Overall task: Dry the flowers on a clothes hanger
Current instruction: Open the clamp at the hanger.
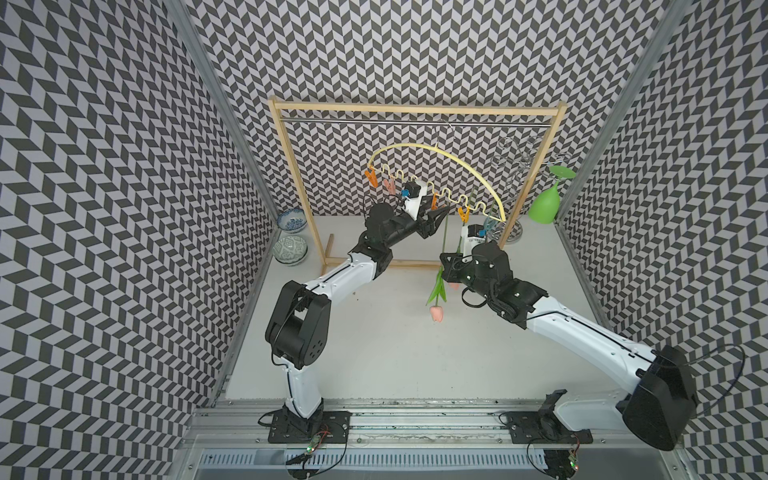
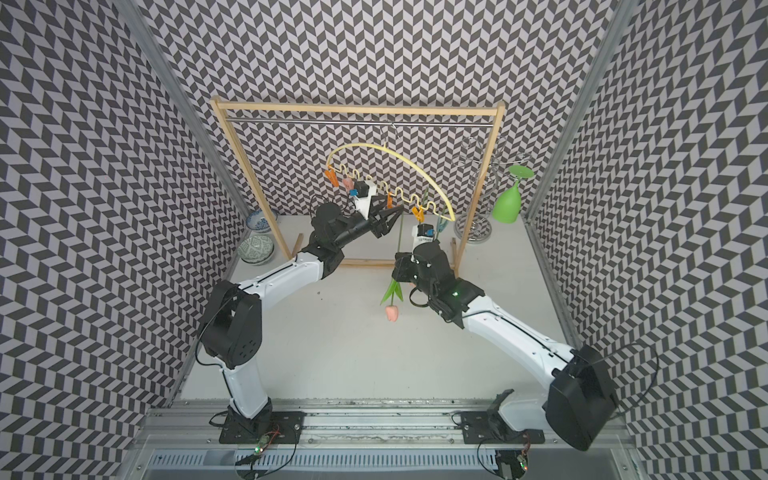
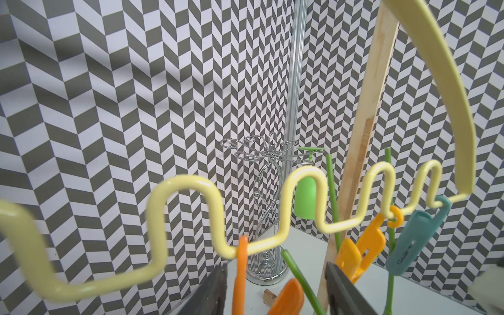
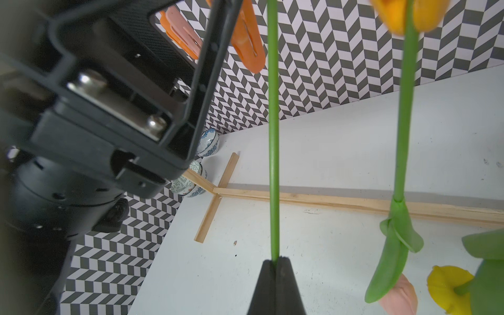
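Orange peg [image 3: 289, 297] is waiting inside the parted left gripper [image 3: 275, 266] for the stem [image 4: 273, 136] pinched by the right gripper [image 4: 275, 261].

Bright, even light, soft shadows. Close before the left gripper [image 3: 275, 272] the clothes hanger [image 3: 188, 188] blurs; beyond the right gripper [image 4: 275, 261] a yellow-orange tulip [image 4: 392, 13] blurs. Top views bow at edges.

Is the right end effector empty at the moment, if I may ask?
No: in the right wrist view the right end effector is shut on a tulip's thin green stem.
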